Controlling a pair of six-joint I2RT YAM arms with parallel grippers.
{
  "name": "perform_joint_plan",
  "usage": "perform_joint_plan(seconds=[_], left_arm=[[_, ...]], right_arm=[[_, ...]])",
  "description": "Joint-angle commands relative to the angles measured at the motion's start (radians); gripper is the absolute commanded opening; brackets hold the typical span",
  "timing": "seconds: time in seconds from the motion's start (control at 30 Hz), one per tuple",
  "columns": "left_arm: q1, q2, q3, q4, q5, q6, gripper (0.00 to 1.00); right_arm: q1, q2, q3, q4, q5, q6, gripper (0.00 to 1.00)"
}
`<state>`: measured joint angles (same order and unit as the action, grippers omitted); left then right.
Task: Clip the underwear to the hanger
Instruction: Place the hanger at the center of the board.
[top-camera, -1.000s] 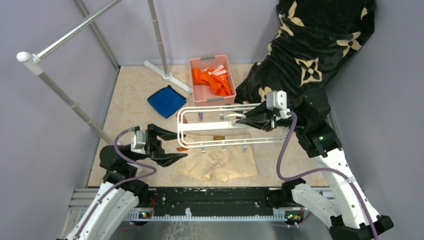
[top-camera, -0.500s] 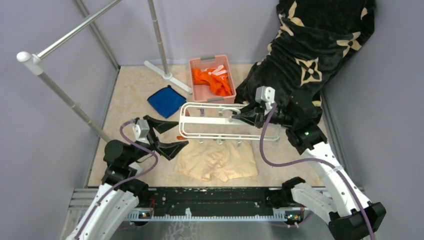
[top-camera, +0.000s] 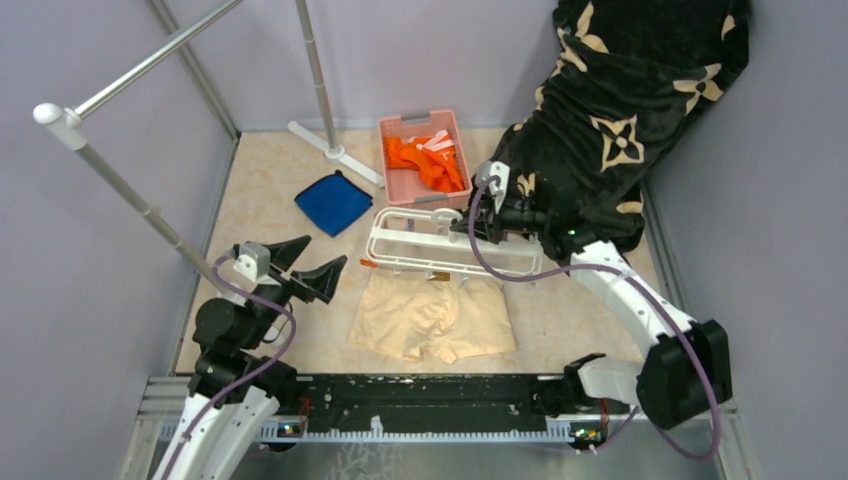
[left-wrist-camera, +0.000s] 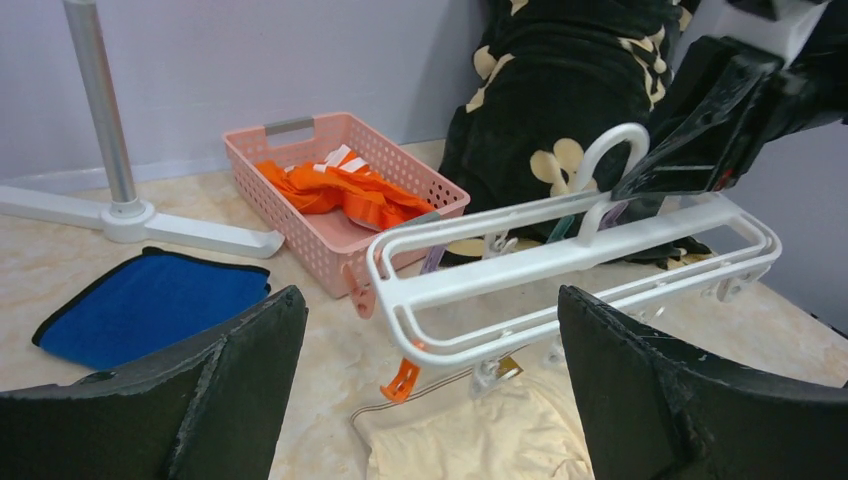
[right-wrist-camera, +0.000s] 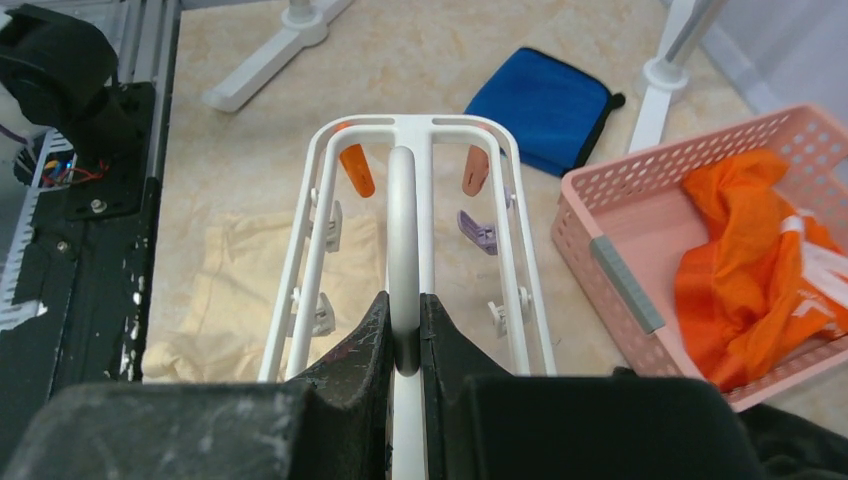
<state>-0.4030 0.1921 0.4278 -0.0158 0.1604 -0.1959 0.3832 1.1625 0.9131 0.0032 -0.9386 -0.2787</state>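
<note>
The hanger hangs over the unclipped underwear.
Right jaws clamp its hook; left jaws gape empty. The underwear lies flat by the desk's near edge. Gripped only there, the frame could swing, clips missing the waistband.

Your hanger is smooth white plastic with a slight gloss. The underwear is soft, matt cloth, faintly wrinkled. You have a pink plastic basket with perforated walls. The orange clothes are thin cloth. The blue cloth looks napped and matt. The counter is smooth, stone-patterned and lightly shiny. The pole is satin grey metal. The blanket looks plush. Your left hand has grainy, matt black plastic fingers.
</note>
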Motion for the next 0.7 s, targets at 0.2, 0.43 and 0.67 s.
perform_joint_plan(seconds=[0.2, 0.43, 0.67], left_arm=[[0.002, 0.066, 0.022, 0.010, 0.014, -0.002, 0.99], [0.000, 0.071, 0.022, 0.015, 0.019, 0.018, 0.99], [0.001, 0.074, 0.023, 0.007, 0.017, 0.038, 1.00]], right_arm=[[0.037, 0.370, 0.225, -0.112, -0.064, -0.237, 0.04], [0.040, 0.554, 0.297, -0.192, -0.018, -0.296, 0.27], [0.013, 0.422, 0.223, -0.009, 0.075, -0.129, 0.47]])
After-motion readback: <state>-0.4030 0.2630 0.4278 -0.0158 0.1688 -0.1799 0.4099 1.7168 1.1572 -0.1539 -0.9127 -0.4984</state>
